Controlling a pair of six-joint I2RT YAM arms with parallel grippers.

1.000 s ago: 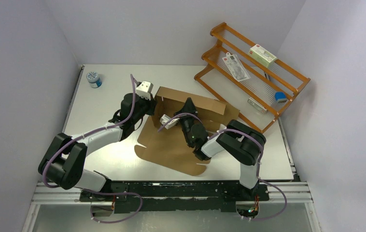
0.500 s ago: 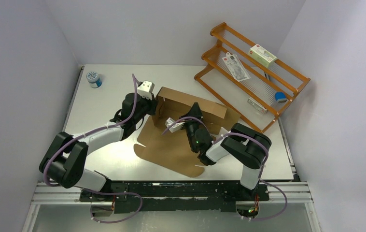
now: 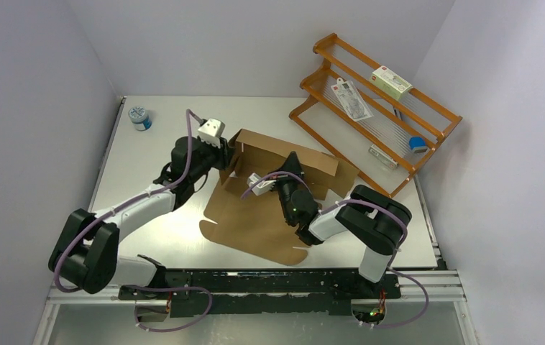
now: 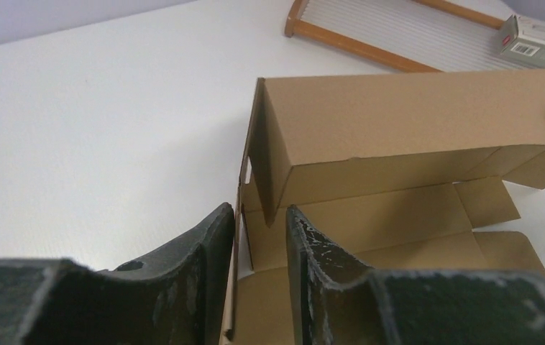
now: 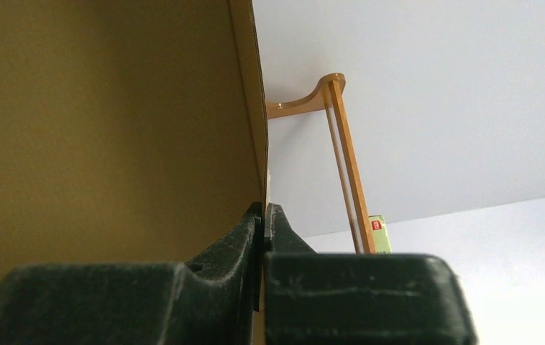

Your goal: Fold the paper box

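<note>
On the white surface [image 3: 147, 151], just in front of the wooden rack [image 5: 349, 165], the paper box [image 3: 255, 215] lies partly folded — its base sheet flat, its rear wall and left side panel standing. The left arm [image 3: 147, 201] reaches to the box's left rear corner; its jaws stand parted, with the side panel's edge in the gap, not pinched. The right arm [image 3: 327, 219] comes in over the sheet — its jaws are clenched on the edge of the upright rear panel. A small white carton [image 3: 391, 81] sits on the rack.
</note>
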